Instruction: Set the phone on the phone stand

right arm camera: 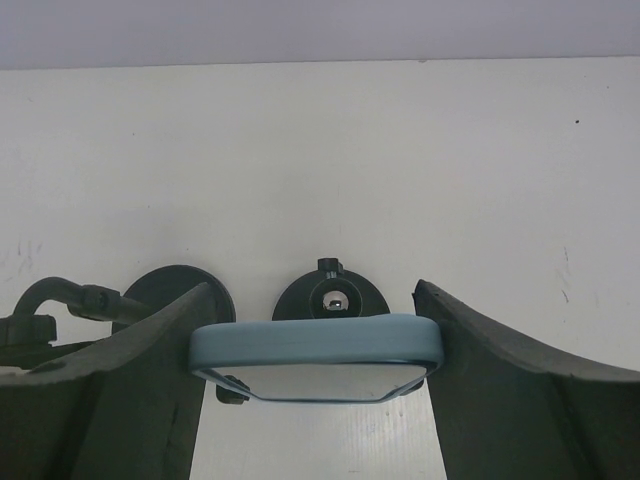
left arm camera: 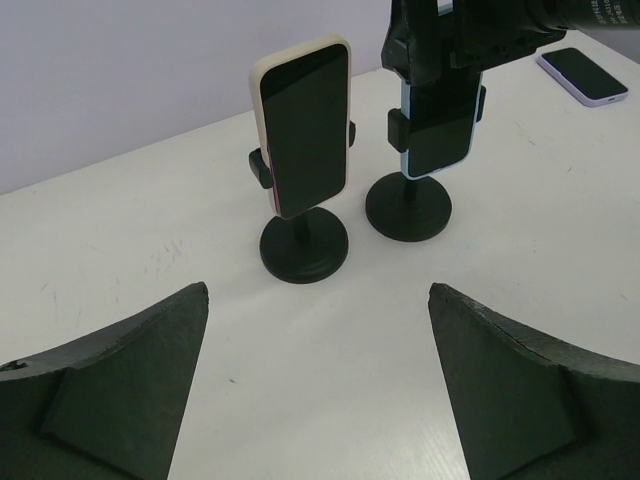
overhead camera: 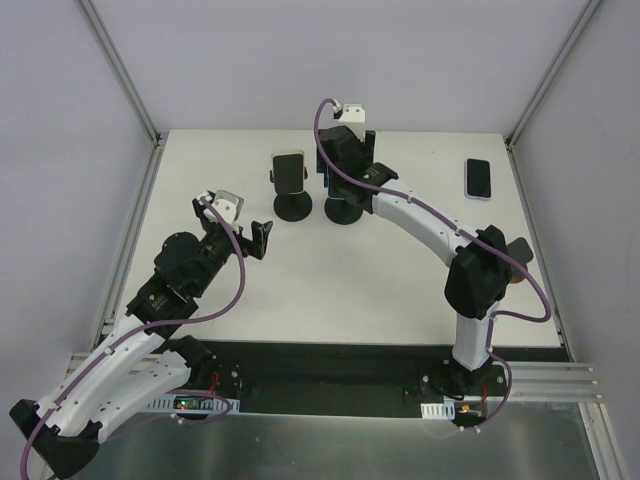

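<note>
Stands, two of them, sit side by side toward the back of the white bench [overhead camera: 330, 290], their round black bases close together but apart. The left stand [left arm camera: 303, 250] carries a cream phone [left arm camera: 305, 125], upright and leaning back a little, dark screen facing the arms, held by the side clips of its cradle. The right stand [left arm camera: 407, 205] has the blue phone [right arm camera: 315, 350] in its cradle, also upright, with the clips showing at both edges.

The right gripper [overhead camera: 345, 172] reaches down over that stand from above and is clenched on the blue phone. In the wrist view its fingers [right arm camera: 150, 380] press against the phone's two long sides, and the stand's base shows directly below (a second base peeks out at the left).

The left gripper [overhead camera: 258, 240] hovers over bare bench in front of the stands, released and holding nothing, its jaws spread wide and pointed toward both stands.

A spare phone [overhead camera: 479, 178] lies flat, screen up, near the far right corner, well apart from everything else.
</note>
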Controlling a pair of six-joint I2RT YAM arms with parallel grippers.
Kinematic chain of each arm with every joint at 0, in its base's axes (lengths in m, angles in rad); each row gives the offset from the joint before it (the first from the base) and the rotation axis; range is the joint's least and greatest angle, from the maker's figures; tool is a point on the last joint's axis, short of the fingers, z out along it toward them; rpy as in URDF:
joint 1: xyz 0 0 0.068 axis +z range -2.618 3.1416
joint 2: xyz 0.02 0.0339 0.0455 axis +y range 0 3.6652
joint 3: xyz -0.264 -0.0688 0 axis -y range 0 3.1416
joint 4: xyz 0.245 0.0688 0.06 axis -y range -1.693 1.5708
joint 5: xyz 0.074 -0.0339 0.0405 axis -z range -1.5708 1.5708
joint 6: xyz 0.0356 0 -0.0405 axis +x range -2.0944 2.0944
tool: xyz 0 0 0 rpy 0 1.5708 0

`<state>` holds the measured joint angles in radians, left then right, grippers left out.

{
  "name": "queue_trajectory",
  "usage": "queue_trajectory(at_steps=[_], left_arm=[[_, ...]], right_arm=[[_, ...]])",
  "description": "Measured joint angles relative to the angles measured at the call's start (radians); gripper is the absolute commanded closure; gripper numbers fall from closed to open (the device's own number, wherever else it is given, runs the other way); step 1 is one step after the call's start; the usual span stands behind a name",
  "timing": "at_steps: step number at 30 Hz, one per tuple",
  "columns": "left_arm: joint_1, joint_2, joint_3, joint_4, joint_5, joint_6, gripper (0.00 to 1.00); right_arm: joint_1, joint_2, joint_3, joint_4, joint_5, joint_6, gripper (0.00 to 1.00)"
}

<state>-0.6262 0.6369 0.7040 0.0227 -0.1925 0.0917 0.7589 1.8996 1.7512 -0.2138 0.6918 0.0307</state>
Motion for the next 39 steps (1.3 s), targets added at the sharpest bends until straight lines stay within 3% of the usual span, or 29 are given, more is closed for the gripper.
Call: queue_trajectory(at_steps=[2,4,5,7,8,10,11,14,23,30,33,39], left_arm=[[0.000,0.000,0.000,0.000,0.000,0.002,0.10],[0.000,0.000,0.000,0.000,0.000,0.002,0.10],[0.000,0.000,0.000,0.000,0.000,0.002,0.10],[0.000,0.000,0.000,0.000,0.000,0.002,0.10],[0.000,0.000,0.000,0.000,0.000,0.002,0.10],[0.000,0.000,0.000,0.000,0.000,0.002,0.10],[0.000,0.000,0.000,0.000,0.000,0.002,0.10],[0.000,0.000,0.000,0.000,0.000,0.002,0.10],[0.000,0.000,0.000,0.000,0.001,0.002,0.10],[0.000,-0.008,0.000,0.000,0.001,0.002,0.07],[0.000,-0.017,0.000,0.001,0.001,0.001,0.05],[-0.003,-0.024,0.000,0.001,0.001,0.000,0.03]], right_arm=[[-0.003,0.000,0.000,-0.003,0.002,0.020,0.99],[-0.005,0.001,0.001,-0.007,0.006,0.032,0.92],[-0.005,0.002,0.003,-0.010,0.008,0.037,0.81],[-0.005,0.004,0.008,-0.016,0.011,0.046,0.69],[-0.005,0.005,0.009,-0.019,0.011,0.050,0.55],[-0.005,0.005,0.011,-0.024,0.011,0.057,0.38],[-0.006,0.005,0.011,-0.025,0.011,0.058,0.18],[-0.006,0.005,0.013,-0.027,0.007,0.069,0.00],[-0.008,-0.039,0.040,-0.037,-0.014,0.033,0.04],[-0.031,-0.332,-0.165,-0.021,0.038,-0.082,0.04],[-0.121,-0.489,-0.301,-0.023,0.062,-0.076,0.04],[-0.461,-0.751,-0.601,-0.161,0.122,0.128,0.03]])
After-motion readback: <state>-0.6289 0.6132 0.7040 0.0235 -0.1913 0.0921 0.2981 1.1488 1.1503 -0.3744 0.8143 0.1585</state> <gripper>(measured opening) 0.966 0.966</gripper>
